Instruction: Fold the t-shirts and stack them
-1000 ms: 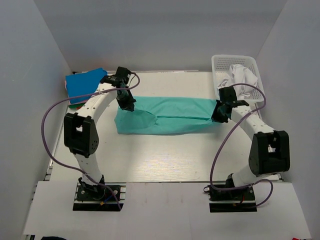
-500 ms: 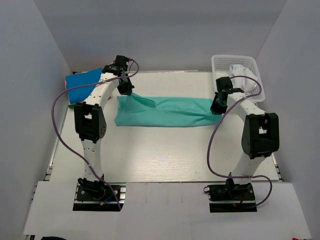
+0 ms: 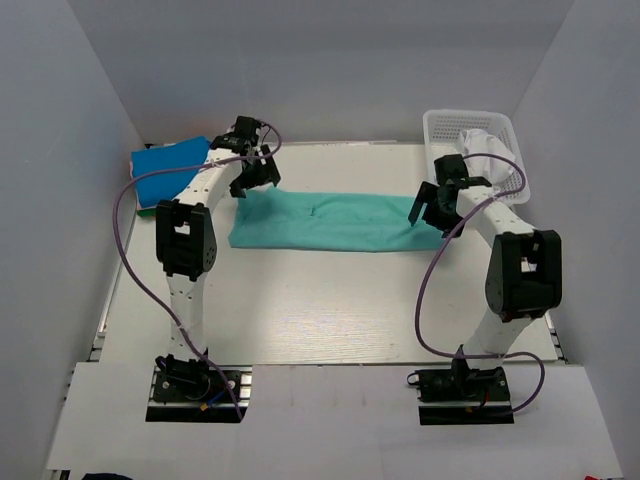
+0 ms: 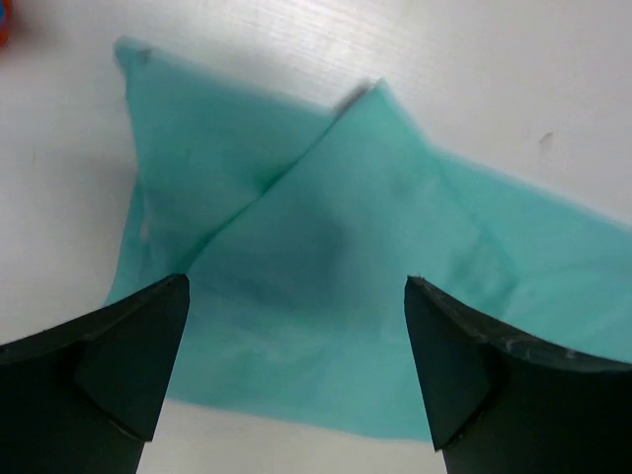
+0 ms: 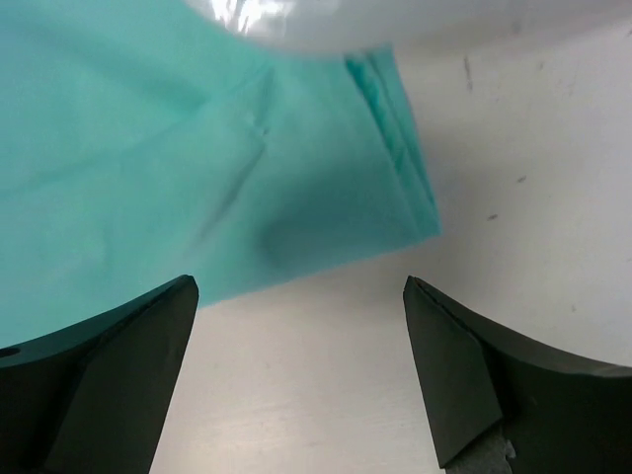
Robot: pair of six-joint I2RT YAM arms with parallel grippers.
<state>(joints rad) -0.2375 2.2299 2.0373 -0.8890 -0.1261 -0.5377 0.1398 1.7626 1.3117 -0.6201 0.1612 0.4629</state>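
A teal-green t-shirt [image 3: 335, 221] lies flat as a long folded strip across the middle of the table. My left gripper [image 3: 255, 180] hovers open over its back left corner; in the left wrist view the teal cloth [image 4: 326, 247] lies under the spread left gripper [image 4: 296, 286], with nothing held. My right gripper [image 3: 428, 205] stands open at the strip's right end. Its wrist view has the shirt's corner [image 5: 296, 178] just beyond the empty right gripper [image 5: 299, 286], which is over bare table. A bright blue t-shirt [image 3: 163, 170] lies at the back left. A white t-shirt [image 3: 488, 152] is heaped in the basket.
The white lattice basket [image 3: 445, 125] stands at the back right corner, close behind my right arm. Grey walls close in the table on the left, back and right. A red-orange patch [image 4: 4, 25] shows at the left wrist view's top left corner.
Both grippers carried the shirt's near edge toward the back, then opened and let go. The teal shirt now lies flat as a narrower strip.
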